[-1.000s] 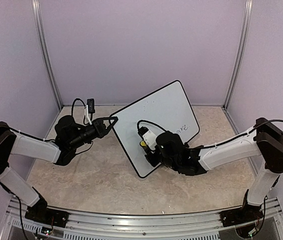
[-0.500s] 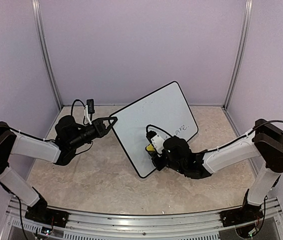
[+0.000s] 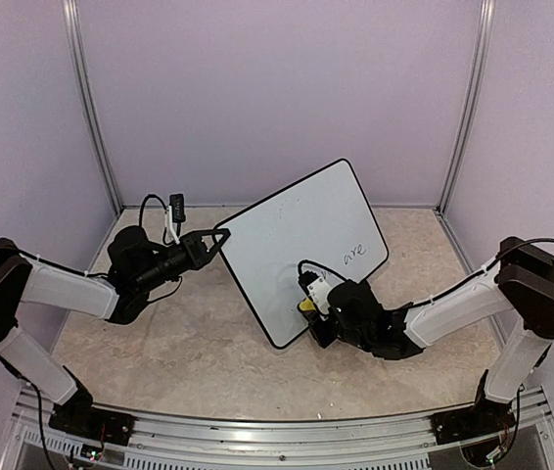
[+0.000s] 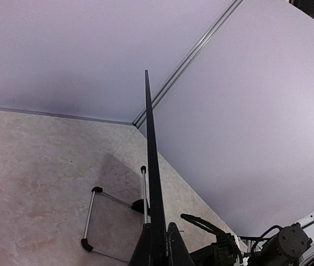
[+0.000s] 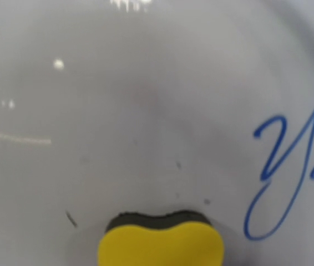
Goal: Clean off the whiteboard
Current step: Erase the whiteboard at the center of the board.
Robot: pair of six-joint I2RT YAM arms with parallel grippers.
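Partly done, by the look of it. Mostly clean across the upper whiteboard point(image 3: 297, 220); left to erase, blue handwriting point(image 3: 355, 257) near the right corner. Propped mid-desk point(image 3: 160, 343) on a wire stand point(image 4: 99, 219), leaning back, face toward the arms. Long axis running from near left to far right. Pinched at the left edge by the left claw point(image 3: 220, 240), closed narrow. Pressed against the lower face, a yellow sponge point(image 3: 305, 305) gripped in the right claw point(image 3: 311, 313).
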